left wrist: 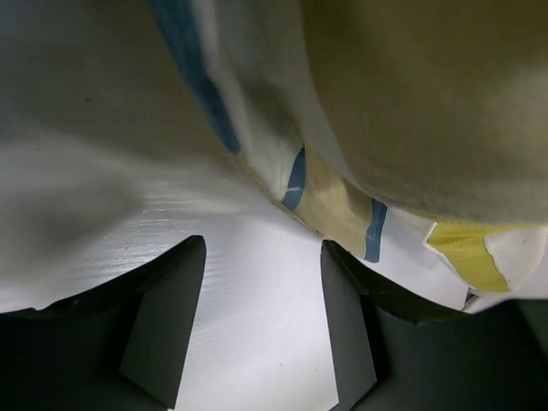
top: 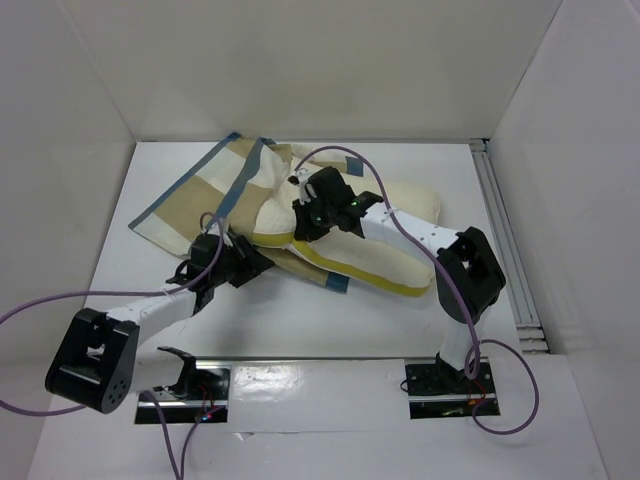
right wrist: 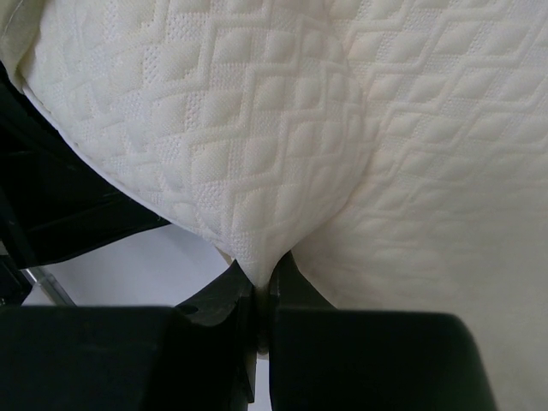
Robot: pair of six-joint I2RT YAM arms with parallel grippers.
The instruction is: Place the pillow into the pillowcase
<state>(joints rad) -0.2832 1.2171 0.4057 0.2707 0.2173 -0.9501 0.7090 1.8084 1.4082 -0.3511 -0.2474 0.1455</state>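
White table (top: 330, 320), pillow (right wrist: 282, 154) fold pinched between right gripper (right wrist: 259, 287) jaws

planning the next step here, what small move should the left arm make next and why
Probably ease the left gripper forward and close on the pillowcase edge just ahead: its jaws stand open with only table between them, while the right gripper pinches the pillow.

Right tool (right wrist: 259, 287) pinches quilted cream pillow (right wrist: 282, 154) fabric.
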